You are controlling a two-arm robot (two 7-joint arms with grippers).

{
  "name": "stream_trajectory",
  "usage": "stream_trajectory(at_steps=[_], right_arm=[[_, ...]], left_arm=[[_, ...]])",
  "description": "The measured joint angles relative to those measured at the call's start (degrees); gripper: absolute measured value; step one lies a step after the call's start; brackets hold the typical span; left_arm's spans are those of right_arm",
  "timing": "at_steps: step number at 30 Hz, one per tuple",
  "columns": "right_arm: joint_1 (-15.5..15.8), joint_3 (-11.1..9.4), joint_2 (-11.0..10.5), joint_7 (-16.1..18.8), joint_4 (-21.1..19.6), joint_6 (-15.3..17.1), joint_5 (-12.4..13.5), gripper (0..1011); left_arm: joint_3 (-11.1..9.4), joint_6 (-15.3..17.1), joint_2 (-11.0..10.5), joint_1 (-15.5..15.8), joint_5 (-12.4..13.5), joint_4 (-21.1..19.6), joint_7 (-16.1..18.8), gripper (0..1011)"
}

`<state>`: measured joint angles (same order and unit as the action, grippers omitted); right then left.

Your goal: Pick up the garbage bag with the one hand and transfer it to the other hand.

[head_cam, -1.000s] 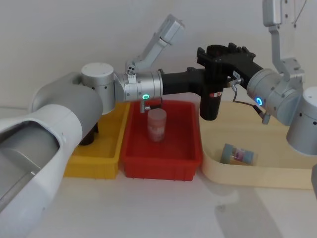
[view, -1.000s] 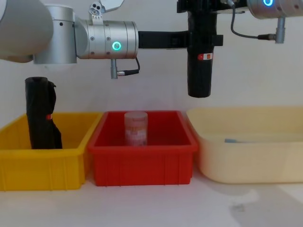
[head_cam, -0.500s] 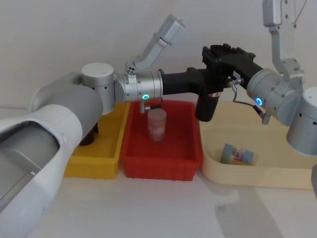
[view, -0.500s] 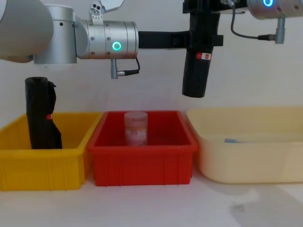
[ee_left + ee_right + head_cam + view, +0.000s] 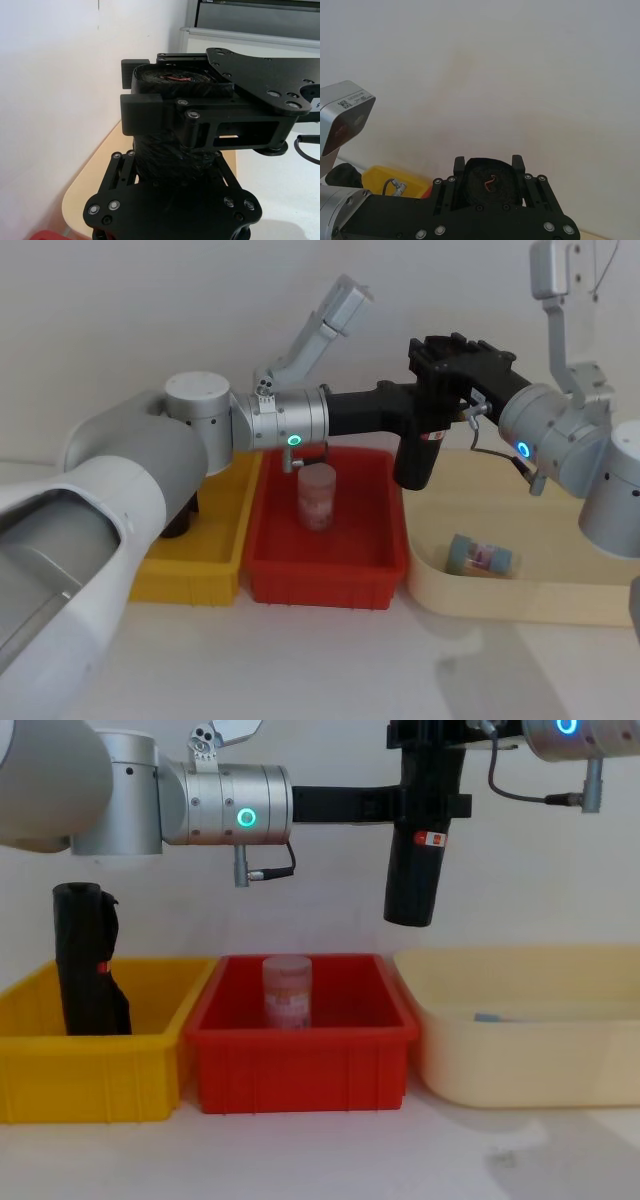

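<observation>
The garbage bag (image 5: 412, 880) is a smooth black roll with a small red-and-white label, hanging in the air above the gap between the red bin and the cream tray, its lower end tilted a little to the left. My left gripper (image 5: 430, 804), on the arm with the green-teal ring, reaches in from the left and is shut around the roll's upper part. My right gripper (image 5: 430, 735), on the blue-ring arm, is shut on the roll's top end. From the right wrist the roll's end (image 5: 490, 182) sits tight between the fingers (image 5: 459, 164). From the head, the bag (image 5: 413, 455) hangs under both grippers.
A yellow bin (image 5: 100, 1070) at the left holds a lumpy black roll (image 5: 90, 965). The red bin (image 5: 300, 1070) in the middle holds a clear jar (image 5: 287, 990). The cream tray (image 5: 530, 1060) at the right holds a small jar on its side. A white wall stands close behind.
The bag went from upright to slightly tilted, its lower end swinging left. Over the last half second nothing has moved.
</observation>
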<state>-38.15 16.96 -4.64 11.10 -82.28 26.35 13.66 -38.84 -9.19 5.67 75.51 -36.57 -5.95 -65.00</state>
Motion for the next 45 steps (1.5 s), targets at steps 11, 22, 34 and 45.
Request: stream_trajectory(at_steps=[11,22,34,45], right_arm=[[0.0,0.0,0.0,0.0,0.0,0.0,0.0,560],[0.0,0.0,0.0,0.0,0.0,0.0,-0.1,557],[0.1,0.0,0.0,-0.4,0.0,-0.3,-0.4,557],[0.3,-0.3,0.4,-4.4,0.7,-2.3,-3.4,557]], left_arm=[[0.0,0.0,0.0,0.0,0.0,0.0,0.0,466],[0.0,0.0,0.0,0.0,0.0,0.0,0.0,657],[0.0,0.0,0.0,0.0,0.0,0.0,0.0,1000],[0.0,0.0,0.0,0.0,0.0,0.0,0.0,1001]])
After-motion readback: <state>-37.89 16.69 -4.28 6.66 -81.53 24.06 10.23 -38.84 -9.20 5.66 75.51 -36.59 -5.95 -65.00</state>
